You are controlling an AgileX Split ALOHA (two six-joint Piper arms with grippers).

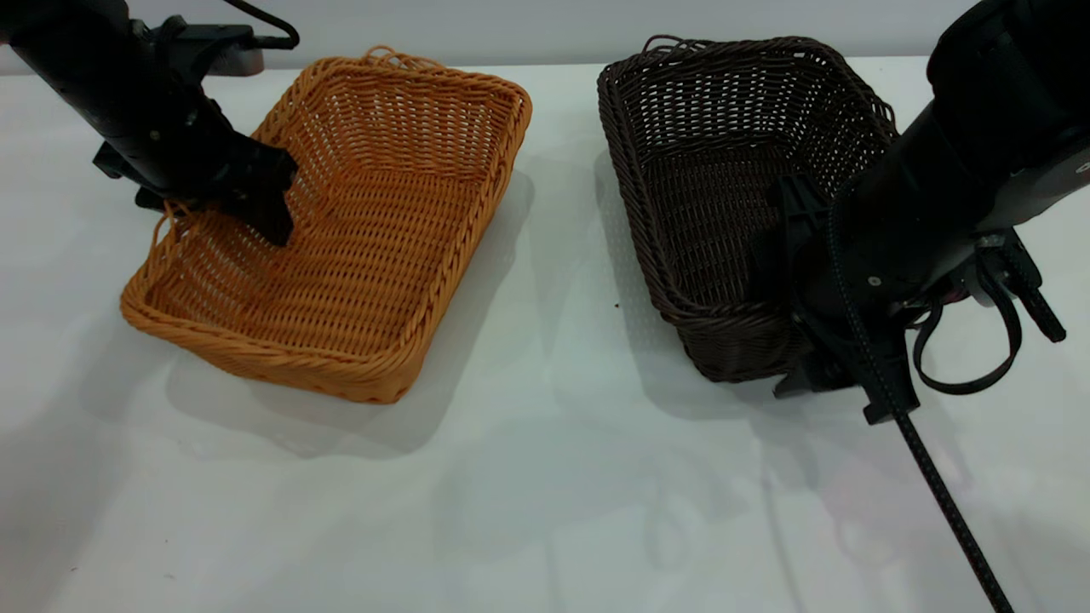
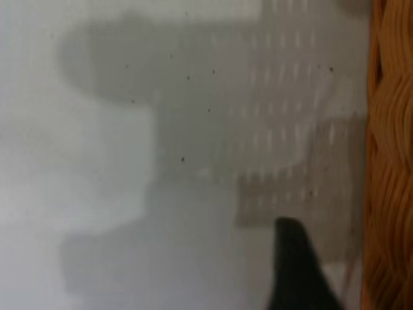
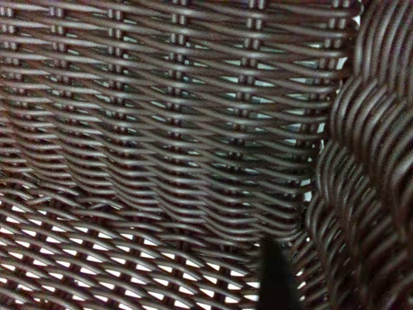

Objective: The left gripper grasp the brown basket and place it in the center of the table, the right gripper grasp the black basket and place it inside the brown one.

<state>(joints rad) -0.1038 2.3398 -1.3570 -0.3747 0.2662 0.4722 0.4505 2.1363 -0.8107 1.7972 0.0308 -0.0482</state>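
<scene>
The brown basket [image 1: 341,230] rests at the left of the white table [image 1: 545,477]. My left gripper [image 1: 213,209] is open astride its left wall, one finger inside and one outside. In the left wrist view, one of the fingers [image 2: 297,271] hangs over the table, a small gap away from the orange rim [image 2: 390,161]. The black basket [image 1: 724,187] stands at the right. My right gripper [image 1: 796,298] is open across its near right wall. One of its fingers [image 3: 274,278] is inside the dark weave [image 3: 161,129], just off the braided rim [image 3: 368,194].
A braided black cable [image 1: 945,502] runs from the right arm toward the table's front right. A black strap loop [image 1: 979,349] hangs beside that arm. Bare white tabletop lies between the baskets and along the whole front.
</scene>
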